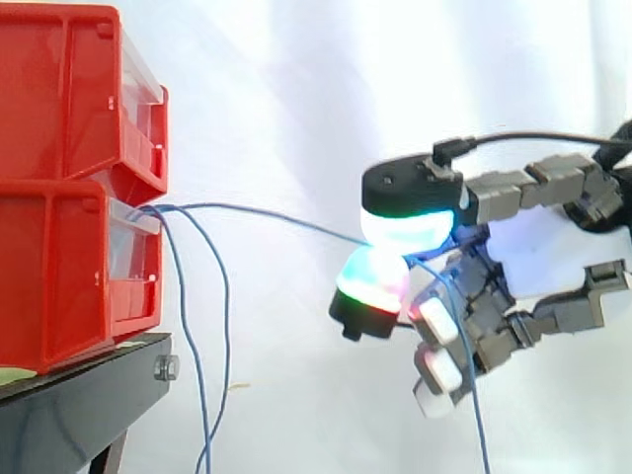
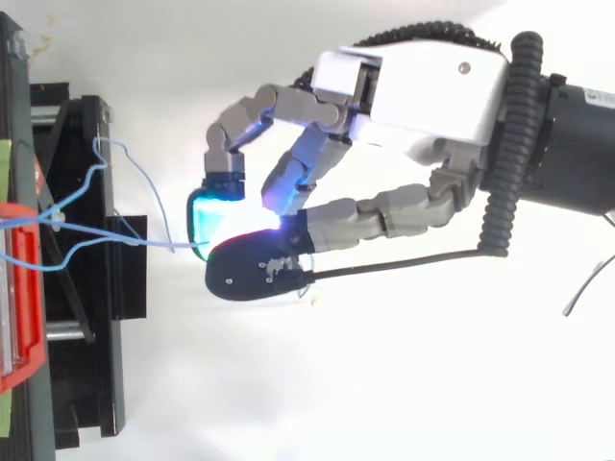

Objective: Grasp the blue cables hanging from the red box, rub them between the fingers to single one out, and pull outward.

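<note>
Thin blue cables come out of the lower red box and hang down beside the stand. One blue cable is stretched nearly level from the box to my hand, well right of the boxes. Two glowing fingertips pinch that cable between them; its free end drops below the hand. In the top view the taut cable runs from the box to the pinching pads, while the other cables loop slack by the stand.
A second red box is stacked on the lower one. Both rest on a black stand at the left. A white curtain hangs behind.
</note>
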You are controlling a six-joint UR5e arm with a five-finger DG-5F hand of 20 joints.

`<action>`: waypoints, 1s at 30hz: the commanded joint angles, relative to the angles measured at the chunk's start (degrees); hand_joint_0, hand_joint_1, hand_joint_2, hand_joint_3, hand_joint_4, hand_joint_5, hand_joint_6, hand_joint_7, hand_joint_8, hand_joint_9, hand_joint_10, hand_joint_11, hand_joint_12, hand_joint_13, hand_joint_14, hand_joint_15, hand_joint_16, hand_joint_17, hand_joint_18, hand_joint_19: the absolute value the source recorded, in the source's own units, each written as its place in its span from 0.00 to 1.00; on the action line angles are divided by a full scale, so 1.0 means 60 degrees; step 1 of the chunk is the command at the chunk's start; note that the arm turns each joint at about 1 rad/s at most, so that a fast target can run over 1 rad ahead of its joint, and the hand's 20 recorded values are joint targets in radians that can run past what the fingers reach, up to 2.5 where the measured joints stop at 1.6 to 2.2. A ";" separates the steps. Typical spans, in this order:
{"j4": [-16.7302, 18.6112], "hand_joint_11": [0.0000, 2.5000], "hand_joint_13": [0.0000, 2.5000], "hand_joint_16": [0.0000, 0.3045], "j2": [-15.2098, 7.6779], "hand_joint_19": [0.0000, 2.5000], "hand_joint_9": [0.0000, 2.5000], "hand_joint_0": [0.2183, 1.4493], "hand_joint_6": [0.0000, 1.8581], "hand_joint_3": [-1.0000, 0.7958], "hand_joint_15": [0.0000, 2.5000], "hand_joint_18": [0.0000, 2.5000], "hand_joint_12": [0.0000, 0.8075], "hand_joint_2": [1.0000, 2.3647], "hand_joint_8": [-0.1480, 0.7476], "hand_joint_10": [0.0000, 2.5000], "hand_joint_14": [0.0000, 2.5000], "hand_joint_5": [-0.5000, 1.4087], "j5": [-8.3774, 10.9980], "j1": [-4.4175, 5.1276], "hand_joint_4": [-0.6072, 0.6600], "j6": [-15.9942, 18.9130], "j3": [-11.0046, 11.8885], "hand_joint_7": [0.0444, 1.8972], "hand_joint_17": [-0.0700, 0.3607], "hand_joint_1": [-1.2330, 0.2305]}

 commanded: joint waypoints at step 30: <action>0.2905 0.22 0.40 0.18 0.0000 0.18 0.49 0.32 0.49 0.62 0.24 0.32 0.46 0.01 0.52 0.01 0.01 0.22 0.0033 0.0161 0.46 -0.0028 -0.1562 0.60 0.44 0.28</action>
